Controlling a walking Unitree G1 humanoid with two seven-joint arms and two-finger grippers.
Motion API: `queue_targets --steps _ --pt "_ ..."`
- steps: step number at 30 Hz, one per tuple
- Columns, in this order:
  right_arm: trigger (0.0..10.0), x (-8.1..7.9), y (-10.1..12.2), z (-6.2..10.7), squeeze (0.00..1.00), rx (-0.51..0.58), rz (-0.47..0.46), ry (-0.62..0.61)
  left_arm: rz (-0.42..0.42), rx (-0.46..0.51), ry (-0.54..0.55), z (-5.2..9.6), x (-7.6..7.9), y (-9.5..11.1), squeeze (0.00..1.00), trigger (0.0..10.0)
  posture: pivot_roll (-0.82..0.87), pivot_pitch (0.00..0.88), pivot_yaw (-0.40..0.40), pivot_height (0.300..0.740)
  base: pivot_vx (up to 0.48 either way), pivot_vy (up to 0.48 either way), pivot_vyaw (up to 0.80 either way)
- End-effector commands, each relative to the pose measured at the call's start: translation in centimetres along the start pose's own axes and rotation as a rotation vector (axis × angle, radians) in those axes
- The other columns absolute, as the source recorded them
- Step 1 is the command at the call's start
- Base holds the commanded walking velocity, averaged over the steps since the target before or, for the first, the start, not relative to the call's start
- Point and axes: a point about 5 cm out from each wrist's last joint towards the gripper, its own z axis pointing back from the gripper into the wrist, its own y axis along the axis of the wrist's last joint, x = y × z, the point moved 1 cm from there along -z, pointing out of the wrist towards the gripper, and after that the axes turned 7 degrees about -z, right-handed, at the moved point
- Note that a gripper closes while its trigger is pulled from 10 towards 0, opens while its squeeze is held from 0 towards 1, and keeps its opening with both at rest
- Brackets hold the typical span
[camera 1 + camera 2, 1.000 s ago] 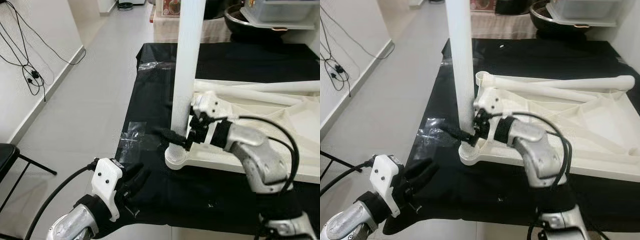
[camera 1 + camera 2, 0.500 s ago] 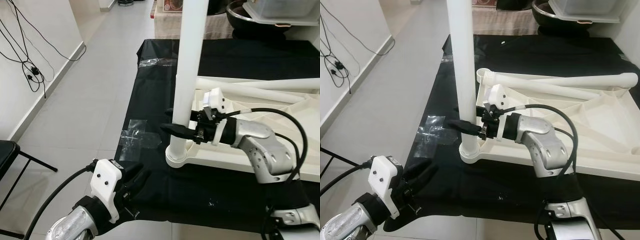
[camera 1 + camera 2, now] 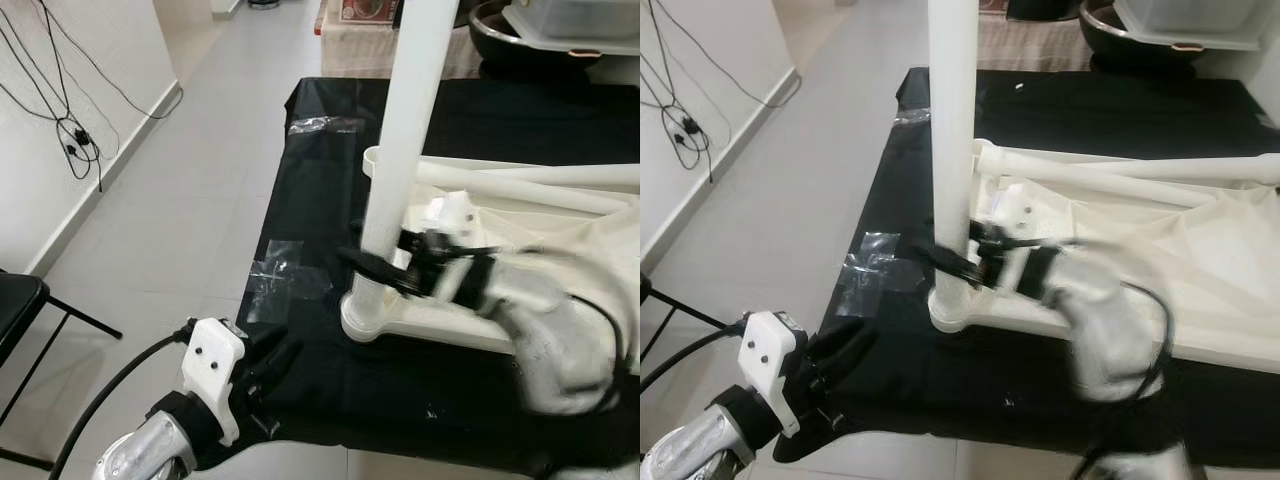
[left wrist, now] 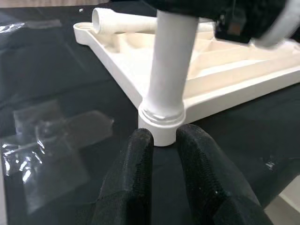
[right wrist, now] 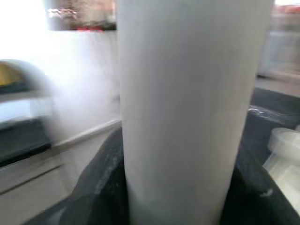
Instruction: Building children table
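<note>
From the head cameras, a white table top [image 3: 560, 225] lies upside down on a black cloth [image 3: 320, 190] spread over a work table. One white leg [image 3: 400, 150] stands upright in the corner socket [image 3: 365, 320] nearest the robot's left. Two more legs [image 3: 1140, 175] lie across the underside of the table top. The right gripper [image 3: 385, 268], blurred, reaches in from the right, with its black fingers on either side of the upright leg just above the socket. The left gripper [image 3: 270, 360] hovers low over the near edge of the cloth, apart from the leg. Clear tape [image 3: 285, 280] sticks to the cloth beside the socket.

In the left wrist view, its two fingers [image 4: 140, 159] sit close together, holding nothing, pointed at the socket.

In the right wrist view, the leg [image 5: 187, 108] sits between both dark fingers [image 5: 101, 187], clamped.
</note>
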Motion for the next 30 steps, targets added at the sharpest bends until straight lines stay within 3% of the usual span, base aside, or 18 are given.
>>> queue_targets --steps 1,8,9,10,14,15,17,23,25,27,28,30 --pt "0.0 0.0 -4.2 0.8 0.0 -0.241 0.033 -0.123 0.017 -0.017 -0.007 0.0 0.1 -0.5 0.0 10.0 0.02 0.166 0.004 0.74 0.0 0.0 0.0" --pt "0.0 -0.4 -3.1 -0.4 0.0 -0.19 0.015 -0.069 0.013 -0.006 -0.007 -0.5 -0.1 -0.6 0.0 10.0 0.02 0.149 -0.009 0.74 0.0 0.0 0.0" --pt "7.7 -0.8 -2.8 -0.7 0.0 -0.168 0.001 -0.021 0.012 -0.004 -0.004 -0.5 -0.1 -0.6 0.0 10.0 0.02 0.147 -0.009 0.74 0.0 0.0 0.0" --pt "10.0 -1.2 -2.6 -0.8 0.0 -0.154 -0.009 0.013 0.012 -0.004 -0.004 -0.5 -0.1 -0.6 0.0 10.0 0.02 0.147 -0.009 0.74 0.0 0.0 0.0" --pt "10.0 -2.0 -1.9 -1.0 0.0 -0.11 -0.017 0.061 0.015 -0.004 -0.005 -0.6 0.0 -0.7 0.0 10.0 0.01 0.143 -0.004 0.74 0.0 0.0 0.0" --pt "10.0 -2.0 -1.6 -1.0 1.0 -0.096 -0.013 0.066 0.018 -0.003 -0.011 -0.6 0.1 -0.8 0.0 10.0 0.01 0.139 -0.003 0.74 0.0 0.0 0.0" --pt "10.0 -2.0 -1.2 -1.1 1.0 -0.087 -0.029 0.099 0.02 -0.002 -0.016 -0.7 0.2 -0.8 0.0 10.0 0.01 0.138 -0.004 0.74 0.0 0.0 0.0" --pt "10.0 -0.2 0.0 -1.2 1.0 -0.057 -0.042 0.283 0.018 0.002 -0.013 -0.8 0.1 -0.7 0.0 10.0 0.01 0.145 -0.007 0.74 0.0 0.0 0.0" --pt "10.0 0.2 0.1 -1.1 1.0 -0.065 -0.015 0.339 0.017 0.001 -0.012 -0.7 0.1 -0.7 0.0 10.0 0.02 0.145 -0.005 0.74 0.0 0.0 0.0" --pt "10.0 0.3 0.2 -0.7 1.0 -0.085 0.037 0.487 0.018 0.001 -0.009 -0.7 0.1 -0.7 0.0 10.0 0.02 0.149 -0.005 0.74 0.0 0.0 0.0" --pt "10.0 0.6 0.4 -0.6 0.0 -0.096 0.055 0.552 0.017 0.001 -0.007 -0.6 0.1 -0.7 0.0 10.0 0.03 0.156 -0.004 0.74 0.0 0.0 0.0" --pt "10.0 0.8 0.6 -0.7 0.0 -0.103 0.063 0.596 0.018 0.001 -0.005 -0.6 0.1 -0.6 0.0 10.0 0.04 0.158 -0.001 0.74 0.0 0.0 0.0"
